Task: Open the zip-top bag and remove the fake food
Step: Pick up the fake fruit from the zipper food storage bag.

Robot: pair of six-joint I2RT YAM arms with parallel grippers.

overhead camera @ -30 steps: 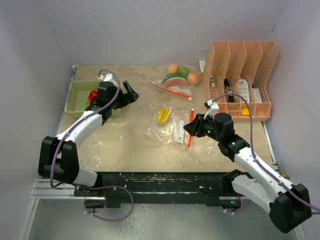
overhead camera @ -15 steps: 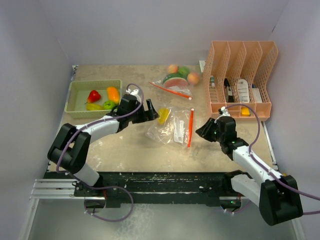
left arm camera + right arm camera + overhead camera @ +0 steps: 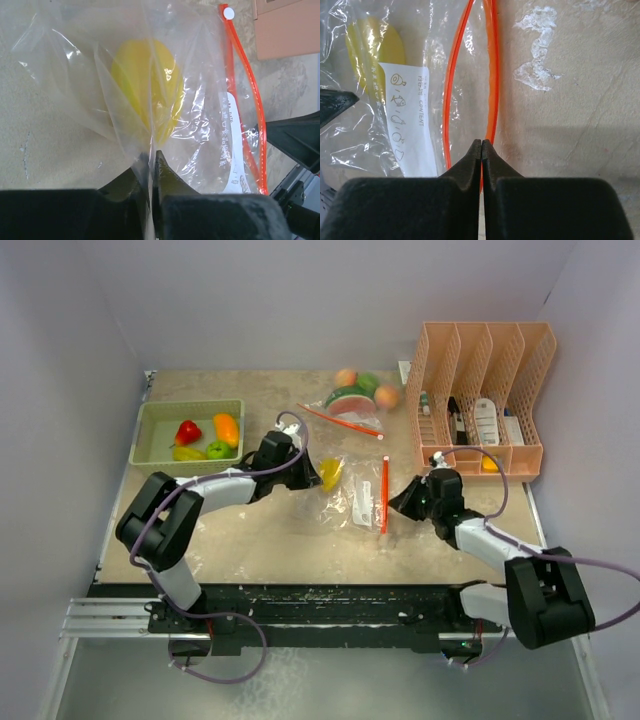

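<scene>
The clear zip-top bag [image 3: 350,498] lies mid-table, and the two halves of its orange zip [image 3: 451,90] stand apart. A yellow fake food [image 3: 147,87] sits inside the bag [image 3: 200,125], also seen as the yellow fake food [image 3: 329,473] from above. My left gripper [image 3: 151,156] is shut on a fold of the bag's clear film just below the yellow piece. My right gripper [image 3: 482,142] is shut on the right-hand orange zip edge. From above, the left gripper [image 3: 308,472] is at the bag's left side and the right gripper [image 3: 396,503] at its zip side.
A green tray [image 3: 190,403] at the left holds red, orange, yellow and green toy foods. A second bag [image 3: 352,400] with more fake food lies at the back. A peach file rack [image 3: 480,370] stands at the right, close behind the right arm.
My left gripper swung from the tray to the bag and shut on its film. The right gripper drew in low beside the bag and shut on the zip edge.
</scene>
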